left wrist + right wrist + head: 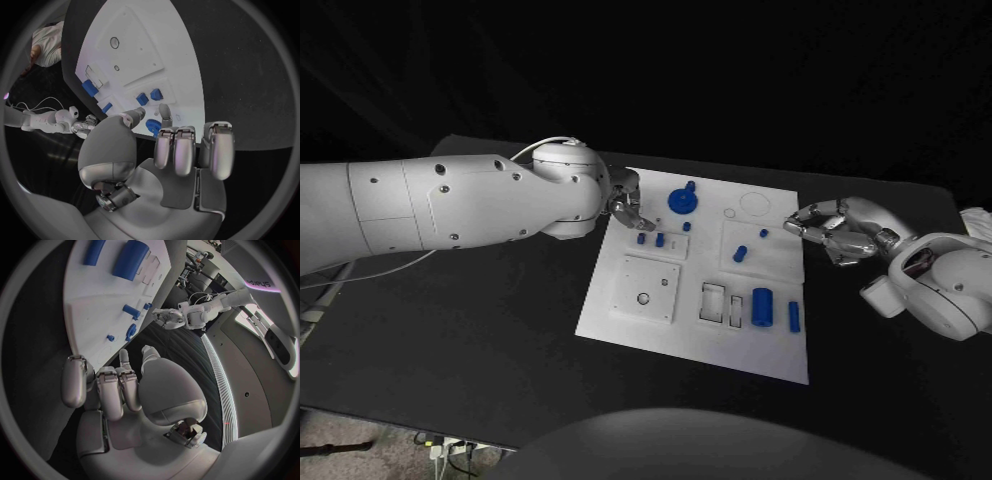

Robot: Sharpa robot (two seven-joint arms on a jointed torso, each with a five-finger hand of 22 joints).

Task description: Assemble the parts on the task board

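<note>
The white task board point(697, 345) lies in the middle of the black table. On it are a round blue part point(682, 200), short blue pegs point(651, 240), a blue block point(740, 254), a thick blue cylinder point(762, 306) and a slim blue rod point(793, 317). My left hand point(626, 207) hovers at the board's far left edge, close to the round part point(152, 125), its fingers point(184, 150) closed and holding nothing. My right hand point(834, 233) hangs just off the board's right edge point(87, 305). Its fingers point(115, 390) are loosely bent, with nothing in them.
A square panel with a hole point(646, 288) and two rectangular slots point(723, 305) sit in the board's near half, and a circle outline point(756, 204) at its far right. Cables point(336, 285) trail off the table's left side. Bare table point(473, 340) surrounds the board.
</note>
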